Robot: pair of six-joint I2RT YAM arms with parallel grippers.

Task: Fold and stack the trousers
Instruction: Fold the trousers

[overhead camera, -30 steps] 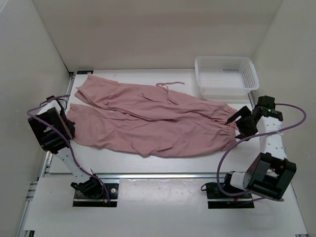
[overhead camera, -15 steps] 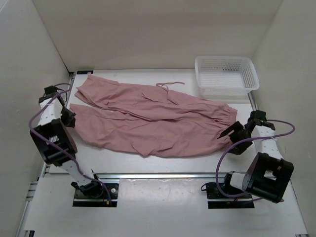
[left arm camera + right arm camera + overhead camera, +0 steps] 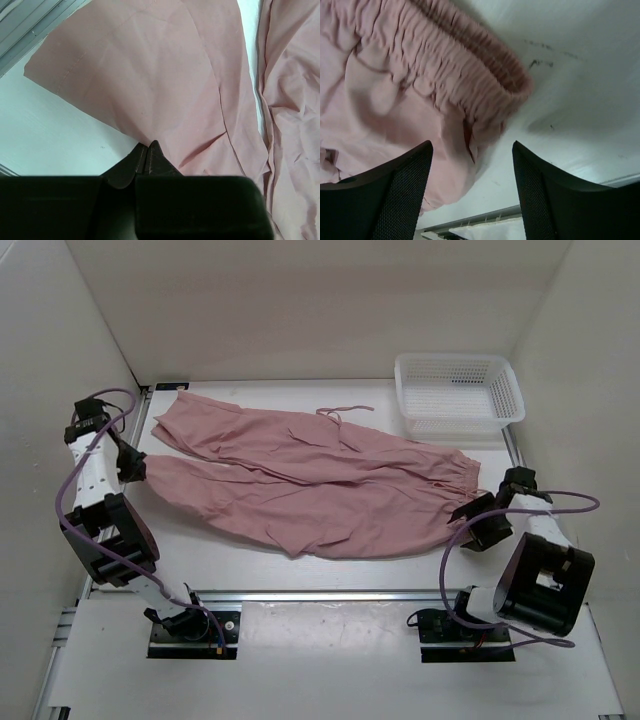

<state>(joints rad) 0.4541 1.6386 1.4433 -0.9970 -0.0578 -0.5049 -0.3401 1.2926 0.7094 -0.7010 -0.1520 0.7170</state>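
trousers (image 3: 310, 485) | left tool (image 3: 147, 149) pinching leg hem | right tool (image 3: 471, 146) spread astride waistband

No text, label, brand or number is legible in any view; dark scuffs (image 3: 540, 63) on the table (image 3: 585, 105) spell nothing.

Dusty-pink trousers (image 3: 310, 485) lie spread flat and unfolded on the table, legs extending left, gathered waistband (image 3: 470, 75) at right.
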